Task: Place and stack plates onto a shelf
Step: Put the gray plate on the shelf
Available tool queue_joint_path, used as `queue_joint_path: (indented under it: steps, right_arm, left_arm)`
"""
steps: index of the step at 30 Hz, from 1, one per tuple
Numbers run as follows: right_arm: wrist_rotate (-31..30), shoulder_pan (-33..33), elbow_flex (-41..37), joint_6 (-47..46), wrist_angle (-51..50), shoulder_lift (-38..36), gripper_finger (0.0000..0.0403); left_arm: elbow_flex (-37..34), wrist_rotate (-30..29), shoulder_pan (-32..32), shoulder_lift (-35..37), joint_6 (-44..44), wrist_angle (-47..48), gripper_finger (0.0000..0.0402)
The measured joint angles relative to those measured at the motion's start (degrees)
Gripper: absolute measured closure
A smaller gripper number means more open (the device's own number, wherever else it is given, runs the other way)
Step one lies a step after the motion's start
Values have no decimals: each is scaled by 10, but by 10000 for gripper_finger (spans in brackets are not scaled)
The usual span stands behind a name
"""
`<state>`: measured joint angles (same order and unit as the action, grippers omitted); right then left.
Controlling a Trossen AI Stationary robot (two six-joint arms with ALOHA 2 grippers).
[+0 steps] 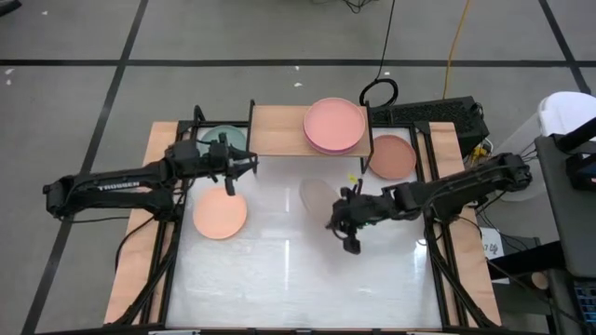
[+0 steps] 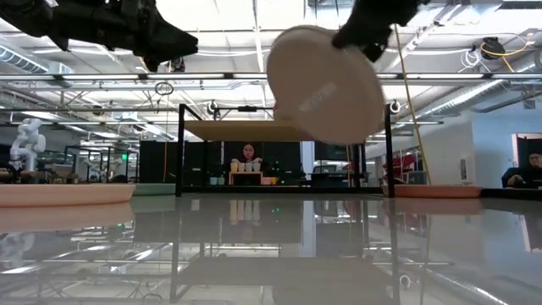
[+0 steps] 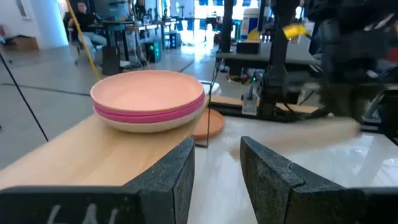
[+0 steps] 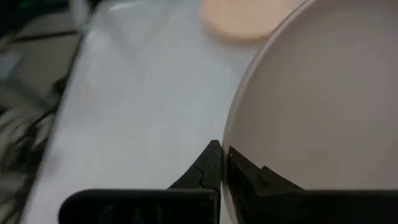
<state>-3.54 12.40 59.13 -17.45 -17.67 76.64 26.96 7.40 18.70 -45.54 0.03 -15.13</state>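
- Right gripper (image 4: pixel 219 163) pinches a beige plate (image 2: pixel 326 83) by its rim, tilted in the air before the shelf (image 1: pixel 279 130), probably so it can slide onto the pink stack (image 1: pixel 333 124) there.
- Left gripper (image 3: pixel 216 177) hangs unclenched and empty at the shelf's other end, on the move.

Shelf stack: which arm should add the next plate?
Right. Its tool already grips a beige plate by the rim, lifted off the table. The left tool is open and empty beside the shelf.
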Motion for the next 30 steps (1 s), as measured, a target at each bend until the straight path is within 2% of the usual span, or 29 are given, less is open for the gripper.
queue_joint_path:
  steps: [3, 9, 13, 18, 21, 26, 30]
  right_arm:
    - [-38, -22, 23, 17, -1, 1, 402]
    - [-42, -63, 78, 90, 31, 12, 403]
    - [-43, -94, 117, 149, 64, 23, 403]
    - [-71, -144, 163, 203, 119, 51, 403]
    - [-59, -173, 194, 223, 141, 79, 403]
    - [-4, -219, 264, 259, 145, 148, 403]
    - [6, -253, 332, 272, 85, 208, 403]
  left_arm:
    - [0, 0, 3, 37, 18, 26, 268]
    - [0, -37, 16, 109, 50, 31, 268]
    - [0, -51, 22, 117, 66, 32, 268]
    - [0, -55, 27, 106, 90, 38, 268]
    - [0, -60, 30, 104, 91, 33, 268]
    - [0, -60, 30, 104, 91, 33, 268]
    - [0, -60, 30, 104, 89, 35, 268]
